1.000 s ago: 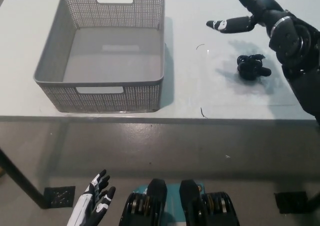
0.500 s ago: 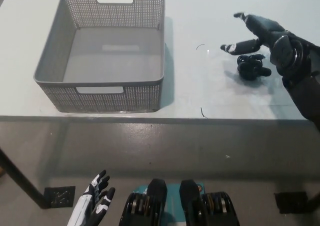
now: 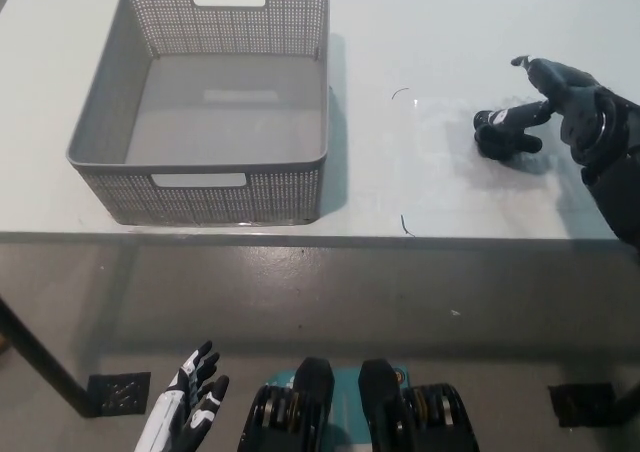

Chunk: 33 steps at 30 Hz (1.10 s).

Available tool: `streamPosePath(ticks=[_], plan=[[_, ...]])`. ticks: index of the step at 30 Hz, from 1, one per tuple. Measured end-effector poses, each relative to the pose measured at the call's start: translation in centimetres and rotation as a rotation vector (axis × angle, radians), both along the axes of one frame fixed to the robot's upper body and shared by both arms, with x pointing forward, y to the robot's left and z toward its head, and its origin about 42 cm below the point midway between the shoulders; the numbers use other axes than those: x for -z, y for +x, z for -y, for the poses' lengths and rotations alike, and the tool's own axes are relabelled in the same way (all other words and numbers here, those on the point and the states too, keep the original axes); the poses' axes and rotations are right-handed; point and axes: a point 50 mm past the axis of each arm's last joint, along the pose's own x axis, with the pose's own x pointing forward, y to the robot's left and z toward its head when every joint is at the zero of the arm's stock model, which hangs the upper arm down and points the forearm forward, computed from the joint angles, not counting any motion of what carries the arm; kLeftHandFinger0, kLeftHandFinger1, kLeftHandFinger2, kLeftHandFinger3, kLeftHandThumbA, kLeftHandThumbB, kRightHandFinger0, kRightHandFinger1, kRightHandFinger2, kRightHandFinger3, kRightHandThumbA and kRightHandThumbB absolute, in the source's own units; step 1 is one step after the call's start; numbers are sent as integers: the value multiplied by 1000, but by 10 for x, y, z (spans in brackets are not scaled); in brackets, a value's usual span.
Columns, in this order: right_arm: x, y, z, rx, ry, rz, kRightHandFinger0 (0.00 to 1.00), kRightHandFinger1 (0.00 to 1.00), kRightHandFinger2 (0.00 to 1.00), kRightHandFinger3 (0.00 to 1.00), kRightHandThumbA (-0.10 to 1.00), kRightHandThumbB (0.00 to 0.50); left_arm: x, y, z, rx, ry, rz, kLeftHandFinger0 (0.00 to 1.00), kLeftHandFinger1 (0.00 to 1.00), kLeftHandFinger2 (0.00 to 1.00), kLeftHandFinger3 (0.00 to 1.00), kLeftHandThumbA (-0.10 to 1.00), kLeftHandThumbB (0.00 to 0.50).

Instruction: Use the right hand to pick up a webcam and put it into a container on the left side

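A small black webcam (image 3: 503, 139) lies on the white table (image 3: 420, 182) at the right. My black right hand (image 3: 560, 97) hovers right over it, open, with its fingers spread and one fingertip reaching down onto the webcam's top. Nothing is held. The grey perforated basket (image 3: 200, 187) stands empty on the table's left side. My white left hand (image 3: 190, 407) rests low at the bottom left, below the table edge, fingers apart.
Two short dark threads or scratches (image 3: 401, 93) mark the table between basket and webcam. The table's front edge (image 3: 320, 236) runs across the middle of the view, with grey floor below it.
My right hand has come down and to the right, from above and behind the webcam to directly over it. The webcam, basket and left hand have not moved.
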Motion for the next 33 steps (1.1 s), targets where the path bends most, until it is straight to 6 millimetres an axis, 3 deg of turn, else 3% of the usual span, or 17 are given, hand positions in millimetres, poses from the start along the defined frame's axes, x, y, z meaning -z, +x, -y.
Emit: streamPosePath(ticks=[17, 26, 33], plan=[[5, 0, -7, -10, 28, 13, 1000, 1000, 1000, 1000, 813, 500, 0, 1, 0, 2, 2, 6, 1000, 1000, 1000, 1000, 736, 32], [5, 0, -8, -14, 43, 13, 1000, 1000, 1000, 1000, 756, 500, -1, 2, 0, 2, 0, 8, 1000, 1000, 1000, 1000, 707, 20], [18, -1, -12, -19, 48, -19, 1000, 1000, 1000, 1000, 761, 500, -3, 4, 1, 4, -1, 15, 1000, 1000, 1000, 1000, 716, 42]])
